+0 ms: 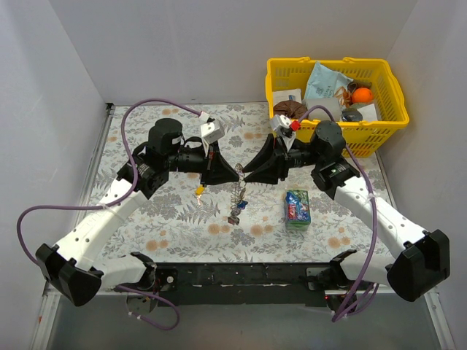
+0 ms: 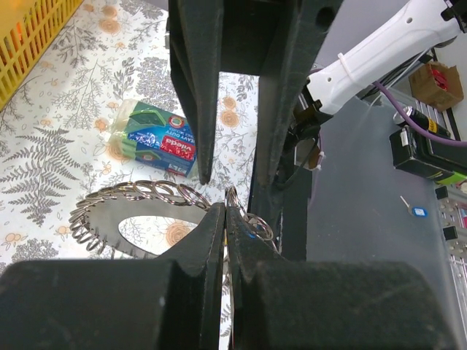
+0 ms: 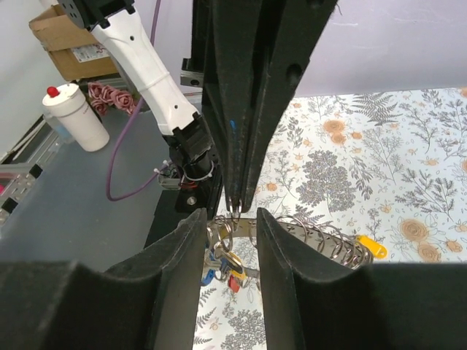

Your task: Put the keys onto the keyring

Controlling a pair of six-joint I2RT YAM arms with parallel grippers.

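Note:
The keyring [image 1: 236,191] is a silver loop of chained rings hanging between my two grippers above the table. My left gripper [image 1: 238,175] is shut on its top, as the left wrist view shows [image 2: 225,208]. The loop [image 2: 139,194] curves away to the left there. My right gripper [image 1: 247,171] faces it, open, its jaws either side of the pinched spot [image 3: 228,217]. Blue, red and yellow-headed keys [image 3: 228,267] hang in a bunch from the ring [image 3: 321,235]. One yellow key [image 3: 372,248] lies apart on the table.
A blue-green sponge packet [image 1: 297,208] lies on the floral table to the right of the hanging keys [image 2: 157,138]. A yellow basket [image 1: 387,124] holding assorted items stands at the back right. A white wall closes off the back and sides.

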